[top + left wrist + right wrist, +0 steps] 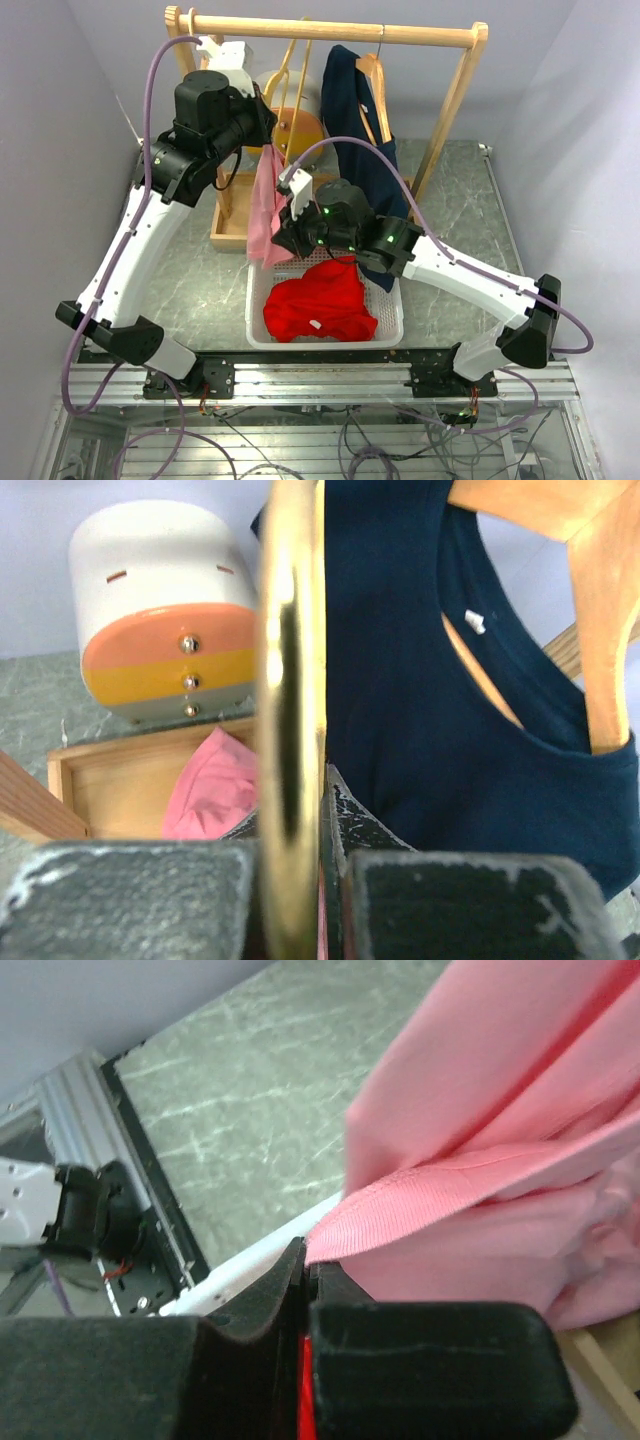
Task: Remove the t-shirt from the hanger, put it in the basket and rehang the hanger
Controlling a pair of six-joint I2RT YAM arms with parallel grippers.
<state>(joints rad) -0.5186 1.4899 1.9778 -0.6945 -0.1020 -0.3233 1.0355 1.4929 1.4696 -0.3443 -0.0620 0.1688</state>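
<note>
As right tool [303,1282] pinches t-shirt [500,1110], basket [252,310] below

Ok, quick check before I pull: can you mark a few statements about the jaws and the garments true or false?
1. The right jaws are shut on the pink t-shirt's edge. True.
2. The left jaws are open and empty. False: they are shut on the yellow hanger.
3. A red garment lies in the white basket. True.
4. The navy shirt lies in the basket. False: it hangs on a wooden hanger from the rack rail.
</note>
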